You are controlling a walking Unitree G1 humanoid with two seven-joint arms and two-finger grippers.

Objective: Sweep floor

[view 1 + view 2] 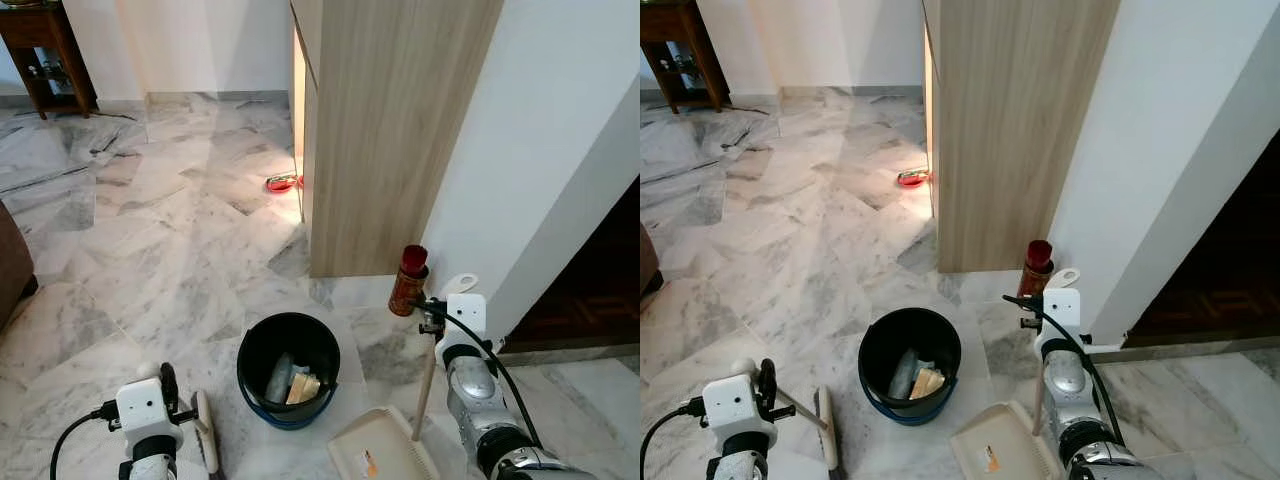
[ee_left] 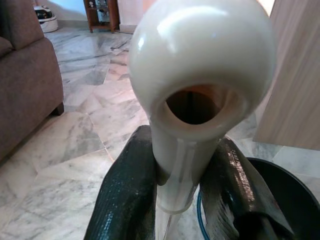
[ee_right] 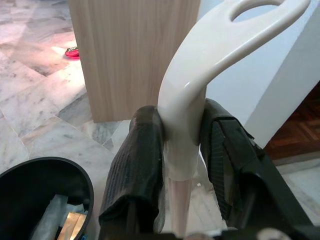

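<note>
My left gripper is shut on the white handle of a hand brush, whose head rests on the marble floor at my lower left. On the other side, my right gripper is shut on the white handle of a dustpan; its wooden shaft runs down to the cream pan lying on the floor. Between the two tools stands a black bucket holding scraps of litter. A small red object lies on the floor by the cabinet's far corner.
A tall wooden cabinet stands just ahead, with a red-capped brown bottle at its base. A white wall and dark doorway lie to the right. A brown sofa is at left, a dark wooden table far left.
</note>
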